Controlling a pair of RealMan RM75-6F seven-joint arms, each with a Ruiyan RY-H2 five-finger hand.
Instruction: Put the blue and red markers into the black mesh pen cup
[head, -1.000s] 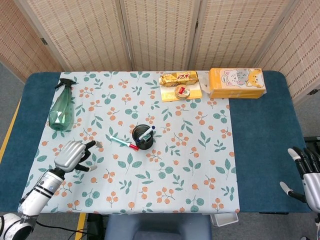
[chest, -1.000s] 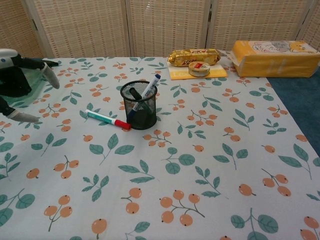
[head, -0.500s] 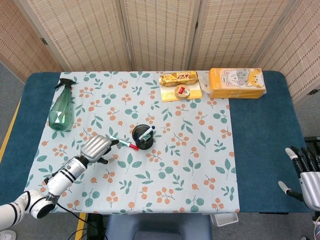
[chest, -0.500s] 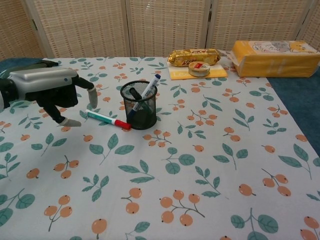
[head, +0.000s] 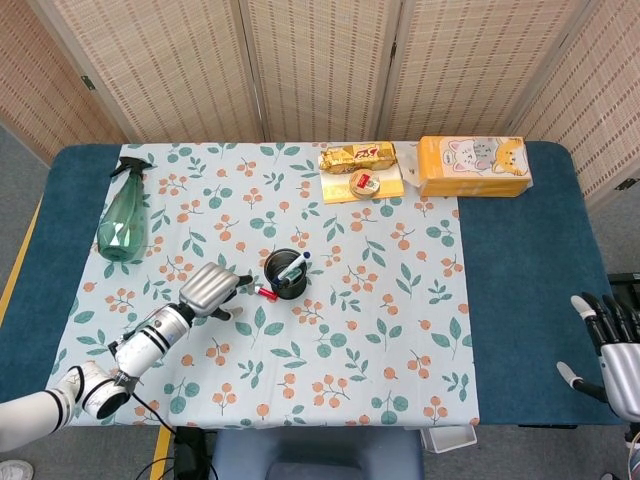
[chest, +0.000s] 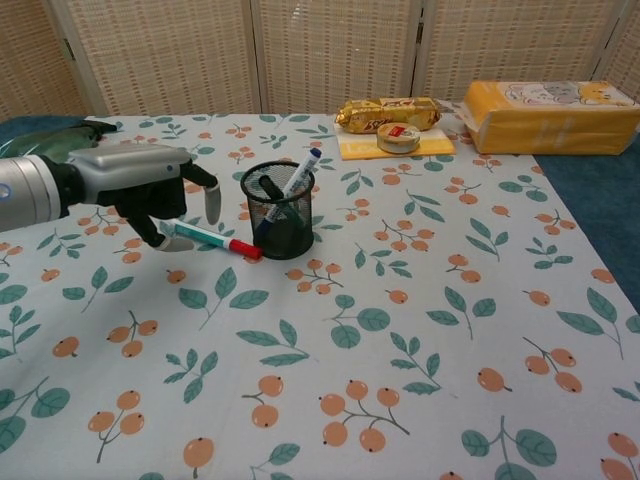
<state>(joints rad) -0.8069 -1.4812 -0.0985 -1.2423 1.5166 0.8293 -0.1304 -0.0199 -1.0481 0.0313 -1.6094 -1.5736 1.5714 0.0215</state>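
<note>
Left fingers (chest: 211, 196): curled downward and spread apart above the red marker's white barrel, holding nothing; whether any fingertip touches the barrel I cannot tell.
Left hand (chest: 150, 186): a grey-backed hand (head: 209, 287) hovering low over the tabletop, just left of the pen cup, its forearm reaching in from the lower left.
Red marker (chest: 218, 239): lying flat on the cloth, red cap end (head: 265, 293) pointing at the cup's foot and nearly touching it; the far end is hidden under the left hand in the head view.
Black mesh pen cup (chest: 277, 211): upright near the middle of the cloth (head: 286, 272).
Blue marker (chest: 292, 186): already in the cup, leaning to the right with its white body and dark cap sticking out above the rim (a second dark item sits inside the cup, too unclear to name).
Right hand (head: 612, 352): at the lower right edge of the head view, off the blue tabletop's corner, fingers straight and apart, holding nothing; not seen in the chest view.
Floral cloth (head: 350, 340): covers the middle of the blue tabletop (head: 525, 290).
Green spray bottle (head: 124, 215): lying at the cloth's left edge.
Snack pack (chest: 387, 113): at the far side, on a yellow pad with a small round tin (chest: 397, 137).
Yellow box (chest: 547, 115): far right, beside the snack pack.
</note>
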